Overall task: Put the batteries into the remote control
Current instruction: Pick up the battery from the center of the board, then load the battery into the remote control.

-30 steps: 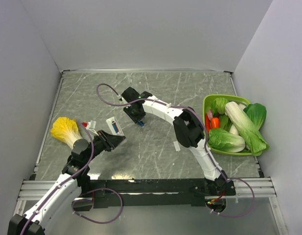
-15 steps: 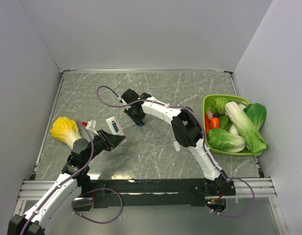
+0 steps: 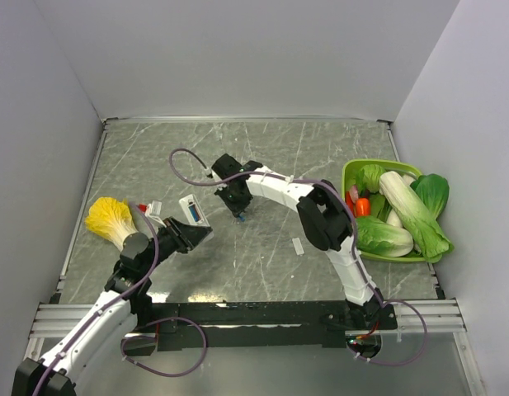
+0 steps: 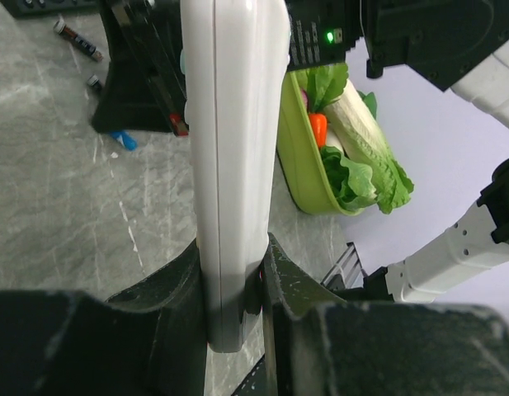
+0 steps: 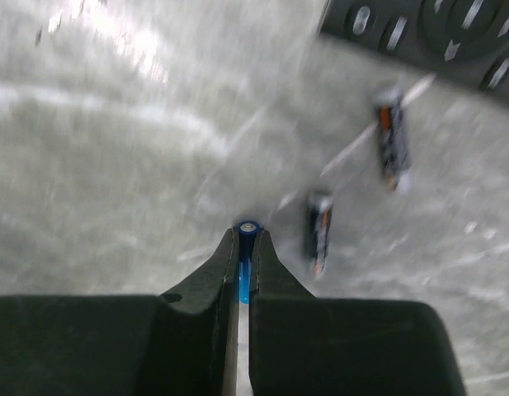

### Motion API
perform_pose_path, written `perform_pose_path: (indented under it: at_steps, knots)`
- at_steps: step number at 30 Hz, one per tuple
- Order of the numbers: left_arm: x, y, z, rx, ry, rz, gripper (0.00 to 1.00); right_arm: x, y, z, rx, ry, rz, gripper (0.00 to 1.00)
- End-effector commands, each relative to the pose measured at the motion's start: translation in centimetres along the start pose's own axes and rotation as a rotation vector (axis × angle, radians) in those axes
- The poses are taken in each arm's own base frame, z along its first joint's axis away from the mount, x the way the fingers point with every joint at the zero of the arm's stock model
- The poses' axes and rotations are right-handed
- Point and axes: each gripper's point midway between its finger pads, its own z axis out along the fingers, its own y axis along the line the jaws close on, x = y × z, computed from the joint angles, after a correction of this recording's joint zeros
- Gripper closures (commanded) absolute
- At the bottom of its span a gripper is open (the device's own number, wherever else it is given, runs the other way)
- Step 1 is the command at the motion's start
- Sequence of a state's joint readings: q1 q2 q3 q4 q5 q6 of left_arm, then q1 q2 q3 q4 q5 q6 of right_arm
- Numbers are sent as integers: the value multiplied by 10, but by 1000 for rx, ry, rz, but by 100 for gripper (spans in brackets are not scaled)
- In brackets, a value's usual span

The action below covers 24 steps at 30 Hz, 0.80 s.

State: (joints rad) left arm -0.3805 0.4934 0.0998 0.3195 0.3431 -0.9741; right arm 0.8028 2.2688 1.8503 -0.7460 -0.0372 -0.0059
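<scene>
the remote control (image 4: 229, 124) is smooth white plastic with a soft sheen. under it, the table (image 4: 64, 190) looks like polished grey veined stone. right of the remote control, the basket (image 4: 297, 165) is glossy green plastic. the battery (image 5: 247, 228) has a shiny blue wrap and a silvery metal end. the right gripper (image 5: 247, 239) is matt black plastic.

One white remote (image 4: 233, 165), one black remote (image 5: 427, 33), four batteries (image 5: 247, 235) (image 5: 318, 223) (image 5: 391, 136) (image 3: 193, 213).

The left arm (image 3: 97, 318) is reaching forward, its left gripper (image 4: 233, 289) pinching the white remote control (image 4: 233, 124) edge-on between its jaws. The right arm (image 3: 279, 188) is arching leftward, its right gripper (image 5: 244, 247) pointing down, jaws clamping a blue battery (image 5: 247, 235).
</scene>
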Motion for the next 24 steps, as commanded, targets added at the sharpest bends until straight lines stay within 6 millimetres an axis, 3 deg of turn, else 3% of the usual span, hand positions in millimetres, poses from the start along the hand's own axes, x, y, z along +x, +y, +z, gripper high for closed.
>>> perform_pose_path:
  at_steps: [1, 6, 10, 16, 20, 24]
  knots:
    - [-16, -26, 2, 106, -52, 28, 98, -32, 13, -76, -58, -179, 52, 100]
    - [-19, -30, 5, 126, -57, 20, 98, -59, 18, -137, -92, -373, 103, 100]
    - [-23, -37, 8, 146, -65, 9, 98, -76, 28, -208, -154, -587, 124, 100]
    - [-34, -58, 10, 233, -87, -35, 98, -99, 53, -294, -288, -894, 91, 100]
    - [-36, -69, 14, 279, -70, -65, 98, -103, 74, -323, -341, -1024, 68, 100]
    - [-42, -82, 13, 324, -77, -62, 98, -104, 96, -332, -368, -1093, 47, 100]
